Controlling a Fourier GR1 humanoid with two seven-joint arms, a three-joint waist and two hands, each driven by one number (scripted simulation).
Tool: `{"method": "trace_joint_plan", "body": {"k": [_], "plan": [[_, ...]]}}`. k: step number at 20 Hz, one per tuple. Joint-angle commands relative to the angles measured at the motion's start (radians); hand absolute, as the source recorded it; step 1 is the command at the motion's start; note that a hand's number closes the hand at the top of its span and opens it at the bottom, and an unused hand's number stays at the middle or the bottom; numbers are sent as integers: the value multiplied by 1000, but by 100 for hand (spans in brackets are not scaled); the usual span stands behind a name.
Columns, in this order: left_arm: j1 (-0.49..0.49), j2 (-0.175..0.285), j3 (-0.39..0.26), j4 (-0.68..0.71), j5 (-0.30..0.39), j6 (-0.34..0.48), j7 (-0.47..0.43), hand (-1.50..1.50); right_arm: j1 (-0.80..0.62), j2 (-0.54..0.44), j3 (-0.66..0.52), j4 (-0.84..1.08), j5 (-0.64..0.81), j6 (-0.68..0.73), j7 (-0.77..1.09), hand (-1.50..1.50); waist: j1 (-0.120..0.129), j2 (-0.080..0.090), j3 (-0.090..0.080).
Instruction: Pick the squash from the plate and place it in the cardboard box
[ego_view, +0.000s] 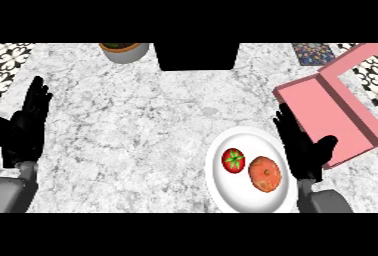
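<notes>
Orange and faintly mottled, the squash (265, 174) lies on the right half of the white plate (244, 140). It is a plump oval with a dull, slightly rough-looking skin. Its long axis runs roughly toward and away from the robot, leaning a little to the right at the near end. A red tomato (233, 160) with a green stem lies just beside it, on the plate's left half, and the two look barely apart.

The right hand (301, 147) is by far the nearer one. It hangs over the plate's right rim, so the squash lies just to its left and slightly nearer the robot. Its fingers are straight and spread, pointing away from the robot, and it holds nothing. The left hand (26, 125) rests open well to the left of the plate, across the marbled surface (148, 130).

The box (325, 107) looks pink here and lies open beyond the plate's right rim, close past the right hand. By my judgement, the grasp calls for a short move left and down, closing across the squash's narrow width while keeping clear of the tomato.
</notes>
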Motion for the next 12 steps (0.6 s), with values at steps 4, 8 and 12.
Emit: {"method": "trace_joint_plan", "body": {"k": [4,8,12], "plan": [[-32,56,-89,-71,-48,-141,-54,0,-16,-197,-105,-313,90,-59,-24,-150,-54,-9,-8],[-30,63,-157,-106,-48,-224,-62,0,53,-473,-158,-335,274,-42,42,-150,-93,-10,-12],[-13,20,-191,-90,-74,-256,-156,0,251,-499,-214,-559,267,-23,-29,-150,-43,5,-6]]}}
